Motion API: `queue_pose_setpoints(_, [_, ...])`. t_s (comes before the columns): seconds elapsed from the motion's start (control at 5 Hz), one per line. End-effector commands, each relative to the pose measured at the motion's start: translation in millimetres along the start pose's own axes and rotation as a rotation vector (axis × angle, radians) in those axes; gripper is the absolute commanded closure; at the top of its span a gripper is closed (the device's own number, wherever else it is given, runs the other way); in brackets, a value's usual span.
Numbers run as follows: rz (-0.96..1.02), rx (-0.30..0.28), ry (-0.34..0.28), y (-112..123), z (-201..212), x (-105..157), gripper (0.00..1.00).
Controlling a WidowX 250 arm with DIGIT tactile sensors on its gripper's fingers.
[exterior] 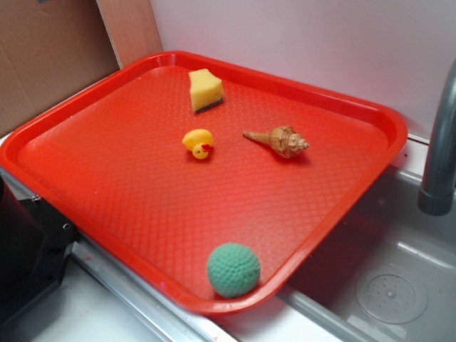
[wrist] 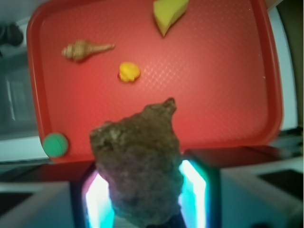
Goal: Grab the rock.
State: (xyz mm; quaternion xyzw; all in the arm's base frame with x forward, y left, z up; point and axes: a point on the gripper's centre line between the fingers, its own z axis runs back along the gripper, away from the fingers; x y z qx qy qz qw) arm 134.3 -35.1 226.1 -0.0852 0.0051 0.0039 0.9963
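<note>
1. High over the red tray (wrist: 270, 95), the gripper (wrist: 147, 190) clenches the rock (wrist: 140, 161) between its lit fingers (wrist: 192, 185); in the exterior view neither shows.
2. Left to right below: green ball (wrist: 55, 144), seashell (wrist: 83, 49), duck (wrist: 128, 71), sponge (wrist: 168, 13).
3. Judging by this, keep the squeeze steady and avoid tilting, since the lumpy stone could slip.

Red tray (exterior: 107, 192) on sink counter (exterior: 78, 313)
</note>
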Motion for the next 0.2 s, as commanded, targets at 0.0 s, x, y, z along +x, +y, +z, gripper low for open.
queue_pose_setpoints(0.0, [-0.023, 0.082, -0.057, 4.2, 5.8, -11.1, 1.00])
